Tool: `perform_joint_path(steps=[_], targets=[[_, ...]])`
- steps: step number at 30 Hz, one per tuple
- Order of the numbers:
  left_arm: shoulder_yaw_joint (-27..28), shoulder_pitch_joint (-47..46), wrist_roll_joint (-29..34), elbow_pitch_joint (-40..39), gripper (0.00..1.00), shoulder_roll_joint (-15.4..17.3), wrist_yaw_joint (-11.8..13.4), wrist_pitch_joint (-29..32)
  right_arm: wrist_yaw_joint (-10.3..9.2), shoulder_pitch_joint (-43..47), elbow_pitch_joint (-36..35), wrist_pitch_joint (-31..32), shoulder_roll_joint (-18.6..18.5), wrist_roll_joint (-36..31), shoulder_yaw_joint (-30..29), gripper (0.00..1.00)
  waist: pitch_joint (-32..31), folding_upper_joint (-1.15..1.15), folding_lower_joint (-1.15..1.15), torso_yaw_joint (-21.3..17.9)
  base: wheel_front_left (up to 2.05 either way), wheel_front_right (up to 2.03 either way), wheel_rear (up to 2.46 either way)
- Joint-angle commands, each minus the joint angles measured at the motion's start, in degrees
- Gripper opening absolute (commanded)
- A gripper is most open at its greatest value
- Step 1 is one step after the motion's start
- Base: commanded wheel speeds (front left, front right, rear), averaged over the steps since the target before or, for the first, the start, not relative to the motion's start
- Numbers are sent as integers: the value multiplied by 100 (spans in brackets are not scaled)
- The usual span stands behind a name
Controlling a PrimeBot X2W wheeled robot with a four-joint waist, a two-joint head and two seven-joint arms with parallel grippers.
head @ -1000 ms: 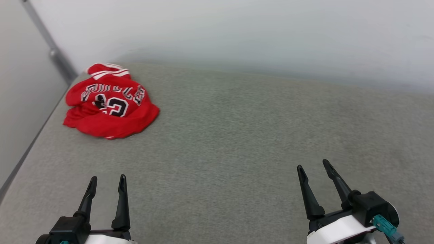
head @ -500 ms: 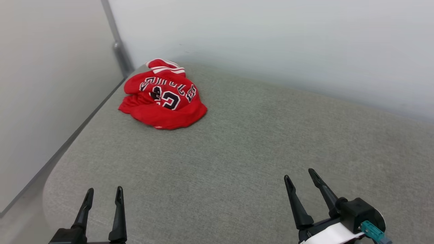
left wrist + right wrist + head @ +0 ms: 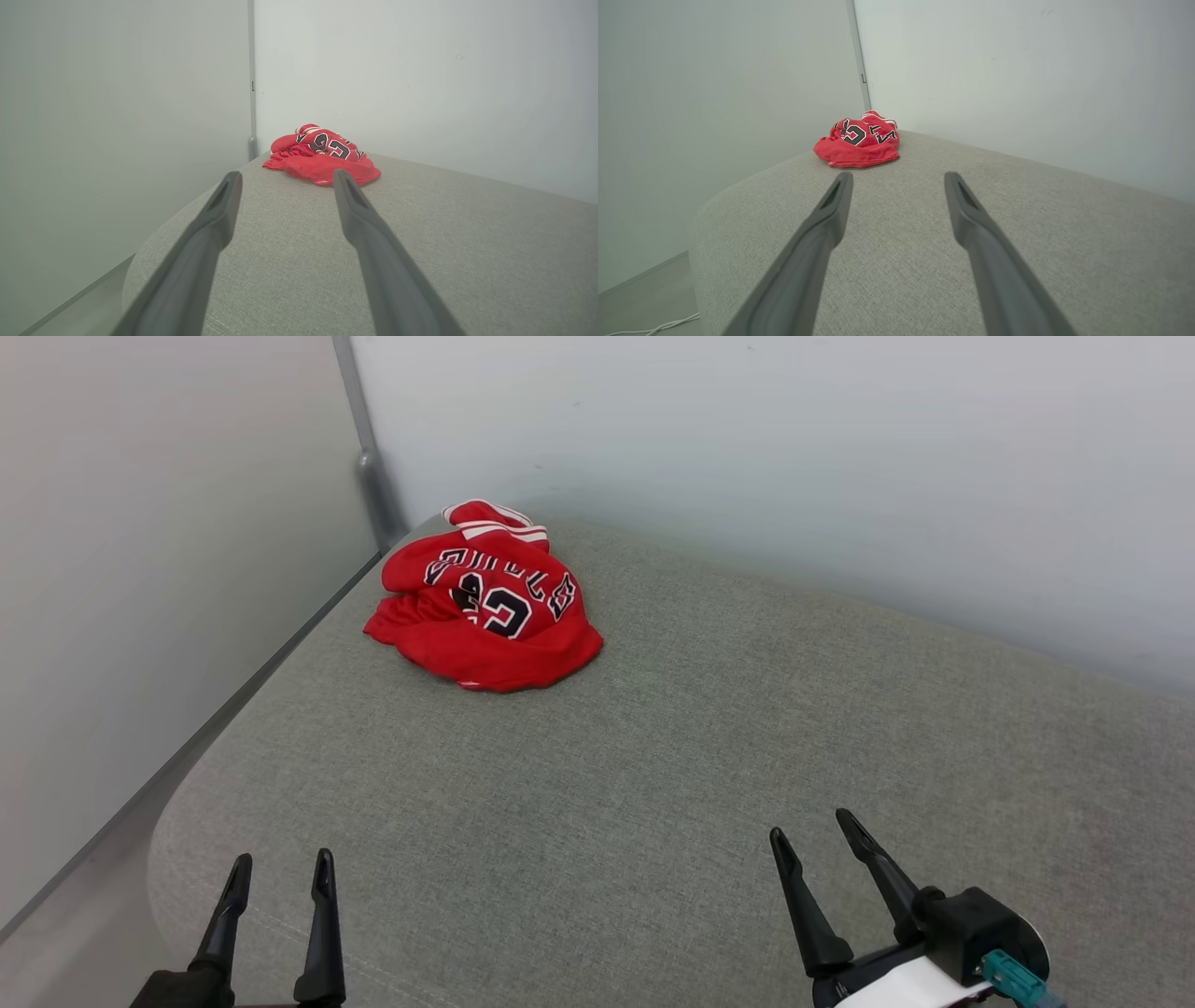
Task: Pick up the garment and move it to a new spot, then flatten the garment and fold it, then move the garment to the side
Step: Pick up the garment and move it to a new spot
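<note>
Item 1: the garment. I log a red jersey shirt, crumpled in a loose heap with black white-outlined lettering and numerals facing up, creased and only partly readable. A white-and-red striped trim shows at its far edge. It lies on the far left corner of the grey upholstered surface, near the pale back wall and just beside the grey upright post where that wall meets the left side panel.

Item 2: the left gripper. I see it at the lower left of the head view, over the near left edge of the upholstery. Its two dark fingers are spread apart and there is nothing between them. In the left wrist view the jersey sits beyond the fingertips, well apart from them.

Item 3: the right gripper. It sits at the lower right of the head view, fingers likewise spread and empty, tilted slightly leftward. A teal connector sits on its black housing. In the right wrist view the jersey lies far ahead, a little left of the gap between the fingers.

Item 4: a thin white cable. I note it on the floor below the upholstery's near left corner in the right wrist view.
</note>
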Motion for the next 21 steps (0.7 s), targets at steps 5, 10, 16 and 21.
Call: perform_joint_path(steps=[5, 10, 16, 21], targets=[[-60, 60, -35, -2, 100, -6, -6, -14, -2, -33, -36, -14, -7, -20, -30, 100, 20, 0, 0, -9, 0, 0, 0], [-82, -76, -134, 0, 100, -6, -6, -14, -2, -26, -126, -14, -8, -82, -117, 100, 180, 0, 0, -92, 0, 0, 0], [-146, -419, -169, -36, 100, -6, -6, -14, -2, -236, -244, -14, -8, -338, -224, 100, 656, 0, 0, -313, 0, 0, 0], [-374, -1028, -419, 40, 100, 213, -7, -15, -2, -500, -496, -14, -10, -500, -356, 100, 1317, 0, 0, -600, 0, 0, 0]])
